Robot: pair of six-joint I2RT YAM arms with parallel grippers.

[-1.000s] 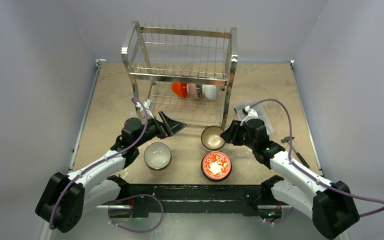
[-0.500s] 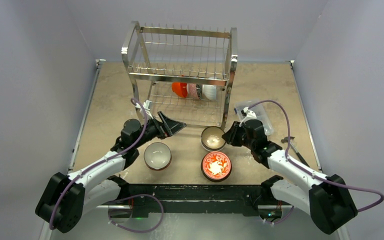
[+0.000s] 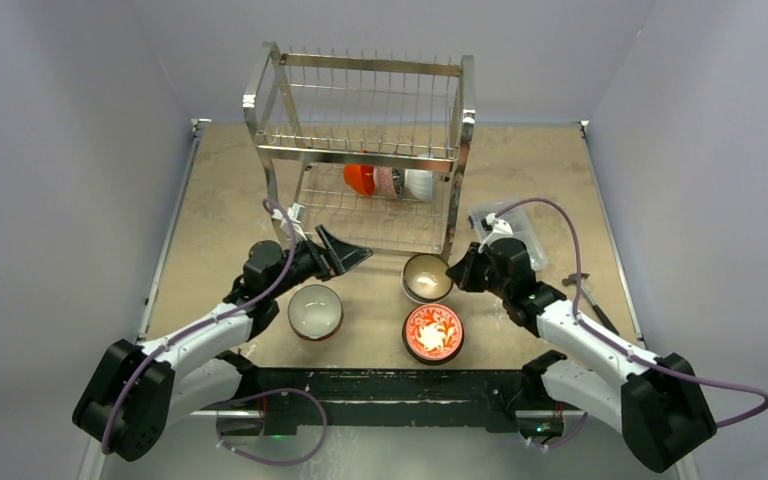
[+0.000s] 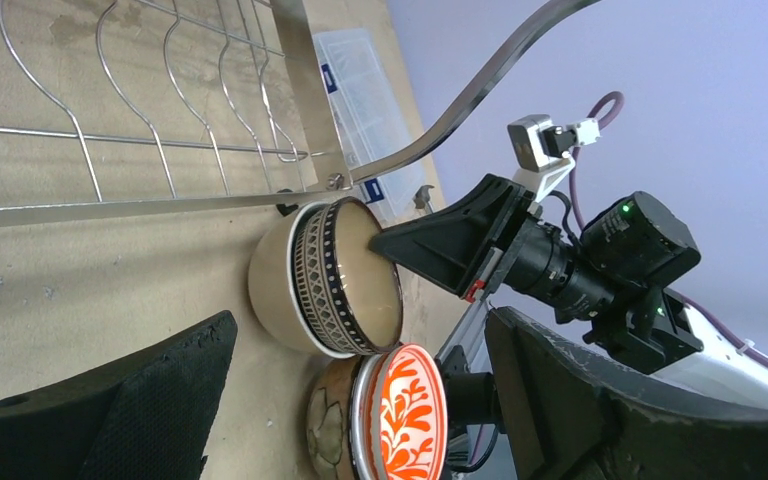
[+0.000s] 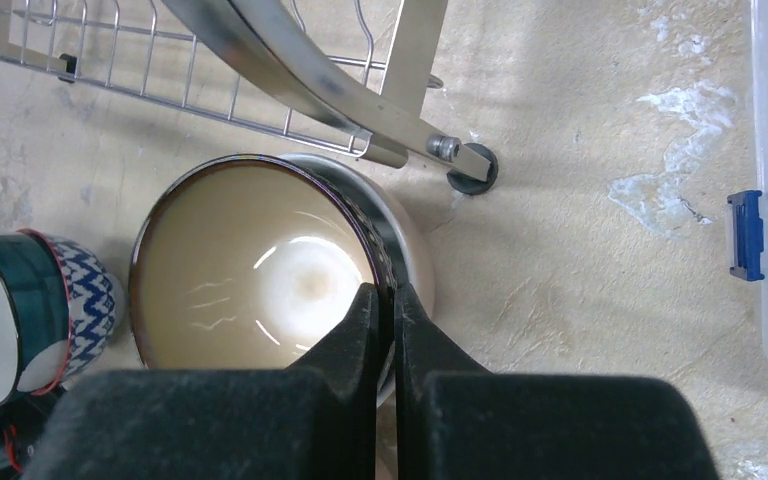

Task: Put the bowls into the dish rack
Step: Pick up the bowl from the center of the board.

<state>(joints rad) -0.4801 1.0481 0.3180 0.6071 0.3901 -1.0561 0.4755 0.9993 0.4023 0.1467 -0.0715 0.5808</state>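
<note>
Dish rack (image 3: 360,150) stands at the back middle of the table (image 3: 210,190), with three bowls (image 3: 390,181) on edge, side by side, on the right of its lower shelf. Three stacks of nested bowls sit on the table before it: the rear stack (image 3: 422,277) just beside the rack's front right leg, the front stack (image 3: 432,332) close before that, and the left stack (image 3: 314,311) apart to their left. The right gripper (image 3: 451,273) straddles the right rim of the rear stack's top bowl, one finger inside, one outside. The left gripper (image 3: 347,241) hangs between the left stack and the rack. A plastic box (image 3: 520,228) lies right of the rack.

The tan bowl (image 3: 426,277) wears a black geometric band, the orange-red bowl (image 3: 433,331) white fronds.
</note>
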